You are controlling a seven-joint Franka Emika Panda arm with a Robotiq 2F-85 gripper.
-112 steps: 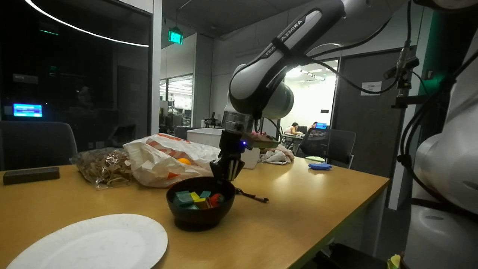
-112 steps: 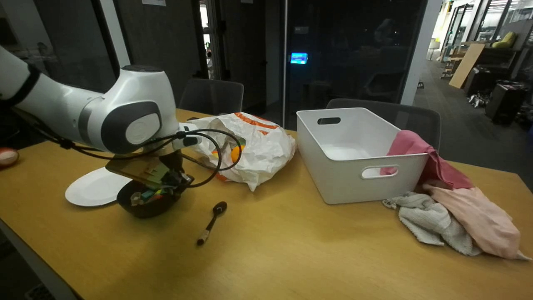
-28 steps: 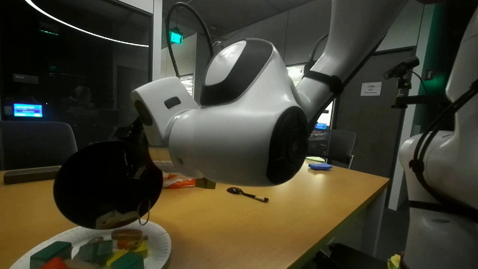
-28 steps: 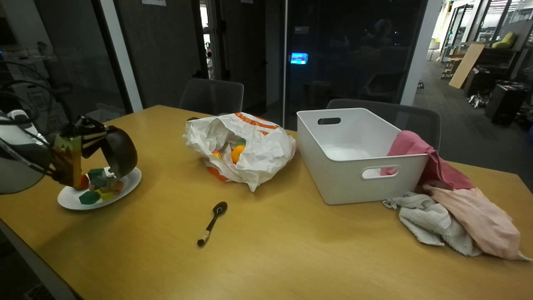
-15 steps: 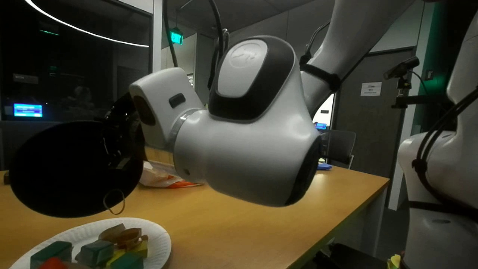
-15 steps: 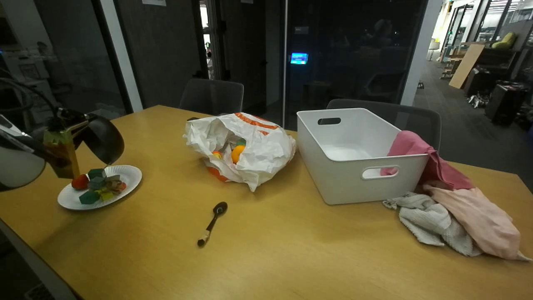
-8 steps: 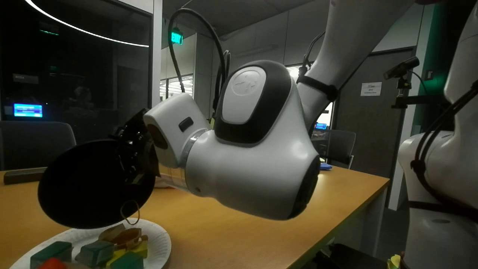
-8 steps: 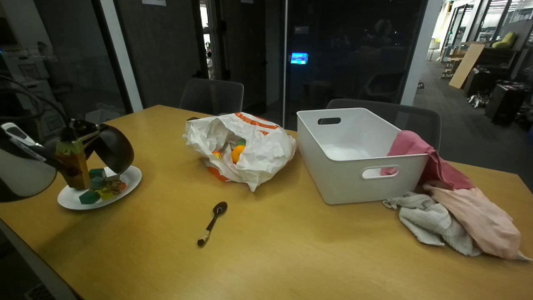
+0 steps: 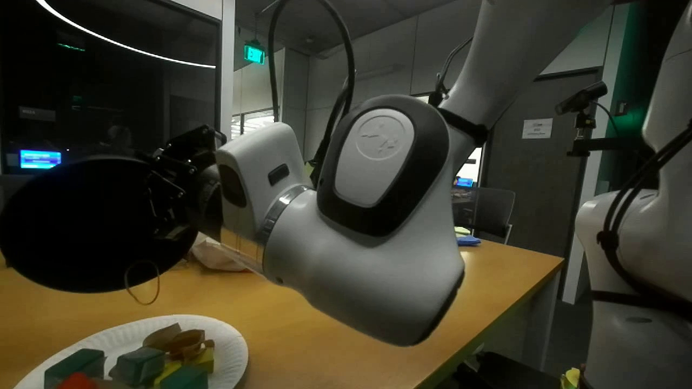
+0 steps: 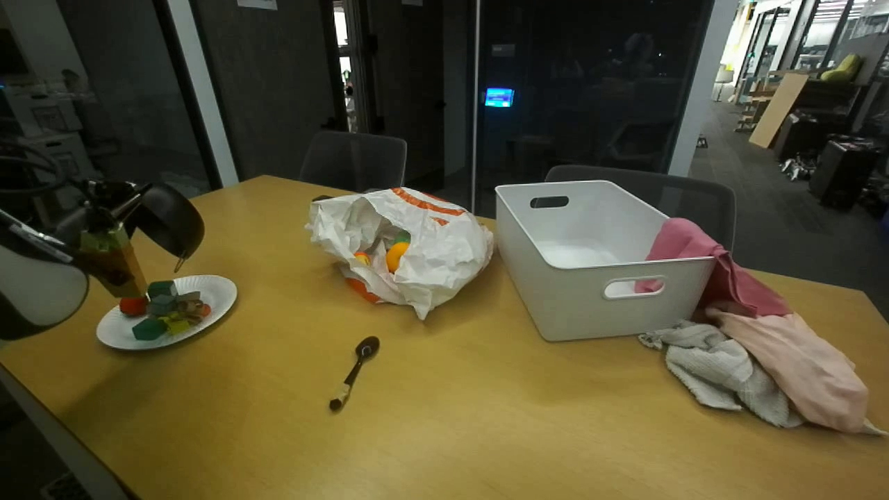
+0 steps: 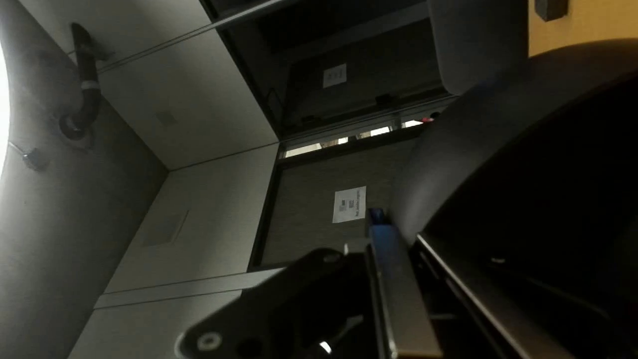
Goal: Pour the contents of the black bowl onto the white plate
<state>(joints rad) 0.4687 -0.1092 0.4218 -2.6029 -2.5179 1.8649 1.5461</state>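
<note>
Looks dim in all 3 views, near-black inside the black bowl (image 9: 86, 227). In an exterior view, glows green from a lit sign (image 9: 254, 54) above and right of the bowl, blue from a screen (image 9: 40, 159) behind it. Casts soft shadow on the table (image 10: 451, 396) below the bowl. Blurs along the bowl's edge in the wrist view; glares white well left of it.
</note>
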